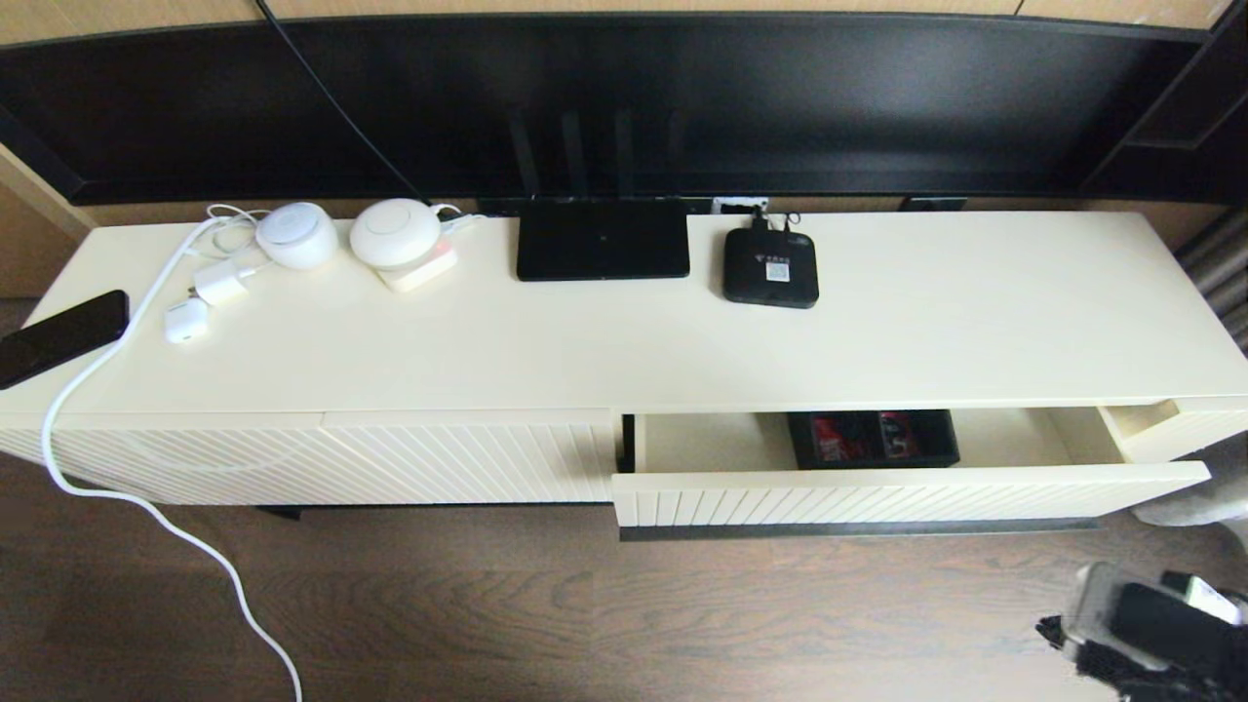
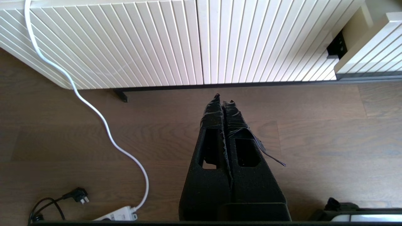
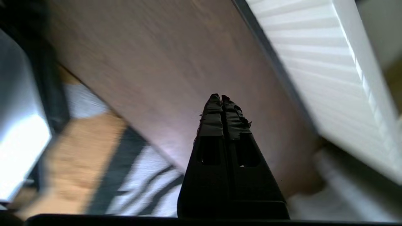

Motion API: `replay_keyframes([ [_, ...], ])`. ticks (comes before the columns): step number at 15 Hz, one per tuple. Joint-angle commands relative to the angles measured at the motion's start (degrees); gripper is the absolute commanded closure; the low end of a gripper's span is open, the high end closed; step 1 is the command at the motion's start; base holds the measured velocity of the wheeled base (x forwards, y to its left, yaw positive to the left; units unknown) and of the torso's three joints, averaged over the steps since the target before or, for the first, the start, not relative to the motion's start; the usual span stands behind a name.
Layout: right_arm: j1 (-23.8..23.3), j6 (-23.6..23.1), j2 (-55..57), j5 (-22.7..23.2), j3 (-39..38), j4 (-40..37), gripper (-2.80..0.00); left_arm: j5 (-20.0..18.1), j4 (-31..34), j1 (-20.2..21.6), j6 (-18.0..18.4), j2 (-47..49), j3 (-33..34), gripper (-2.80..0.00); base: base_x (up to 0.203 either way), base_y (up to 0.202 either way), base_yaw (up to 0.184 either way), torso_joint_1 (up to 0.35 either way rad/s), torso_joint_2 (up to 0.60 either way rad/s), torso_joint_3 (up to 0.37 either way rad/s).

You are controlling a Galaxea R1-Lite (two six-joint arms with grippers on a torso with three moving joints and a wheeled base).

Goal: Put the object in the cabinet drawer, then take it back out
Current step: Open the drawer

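Note:
The black organizer box (image 1: 873,438) with red packets sits inside the open cabinet drawer (image 1: 877,492), partly hidden under the cabinet top. The drawer's ribbed front (image 3: 326,81) with its dark bar handle (image 1: 858,529) is pulled out toward me. My right gripper (image 3: 220,96) is shut and holds nothing, low over the wood floor in front of the drawer's right end; its arm (image 1: 1150,624) shows at the bottom right of the head view. My left gripper (image 2: 223,98) is shut and empty, hanging above the floor before the closed diagonal-ribbed panel (image 2: 125,40).
On the cabinet top (image 1: 624,331) stand a flat black router (image 1: 602,239), a small black set-top box (image 1: 769,266), white round devices (image 1: 395,234), chargers and a phone (image 1: 60,334). A white cable (image 2: 94,110) runs down to a power strip (image 2: 117,215) on the floor.

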State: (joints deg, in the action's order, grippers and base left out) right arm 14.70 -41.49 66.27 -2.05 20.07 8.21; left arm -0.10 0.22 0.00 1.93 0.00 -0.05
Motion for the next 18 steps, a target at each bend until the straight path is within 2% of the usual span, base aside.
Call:
replay_keyframes([
  [1,-1.1,17.8,-4.9,-0.1,7.1,-12.9,0.00,0.0,0.0,0.0,0.0,0.1,0.0,0.00,0.000,0.000,0.000,0.000,0.00,0.000],
  [2,-1.1,26.6,-3.1,-0.1,11.1,-15.1,0.00,0.0,0.0,0.0,0.0,0.1,0.0,0.00,0.000,0.000,0.000,0.000,0.00,0.000],
  [3,-1.1,33.0,0.5,-0.3,14.2,-16.3,0.00,0.0,0.0,0.0,0.0,0.1,0.0,0.00,0.000,0.000,0.000,0.000,0.00,0.000],
  [4,-0.9,38.0,4.2,-0.7,17.2,-17.0,0.00,0.0,0.0,0.0,0.0,0.1,0.0,0.00,0.000,0.000,0.000,0.000,0.00,0.000],
  [5,-0.7,40.9,7.0,-1.3,20.2,-17.6,0.00,0.0,0.0,0.0,0.0,0.1,0.0,0.00,0.000,0.000,0.000,0.000,0.00,0.000],
  [8,-0.3,43.7,12.8,-2.9,22.9,-15.0,0.00,0.0,0.0,0.0,0.0,0.1,0.0,0.00,0.000,0.000,0.000,0.000,0.00,0.000],
  [11,1.1,50.6,18.3,-3.8,25.0,-8.6,0.00,0.0,0.0,0.0,0.0,0.1,0.0,0.00,0.000,0.000,0.000,0.000,0.00,0.000],
  [12,1.4,51.5,19.7,-5.2,25.5,-8.0,0.00,0.0,0.0,0.0,0.0,0.1,0.0,0.00,0.000,0.000,0.000,0.000,0.00,0.000],
  [15,2.0,51.9,22.9,-8.4,28.4,-6.6,0.00,0.0,0.0,0.0,0.0,0.1,0.0,0.00,0.000,0.000,0.000,0.000,0.00,0.000],
  [18,4.0,51.7,25.1,-9.0,29.3,-3.2,0.00,0.0,0.0,0.0,0.0,0.1,0.0,0.00,0.000,0.000,0.000,0.000,0.00,0.000],
])
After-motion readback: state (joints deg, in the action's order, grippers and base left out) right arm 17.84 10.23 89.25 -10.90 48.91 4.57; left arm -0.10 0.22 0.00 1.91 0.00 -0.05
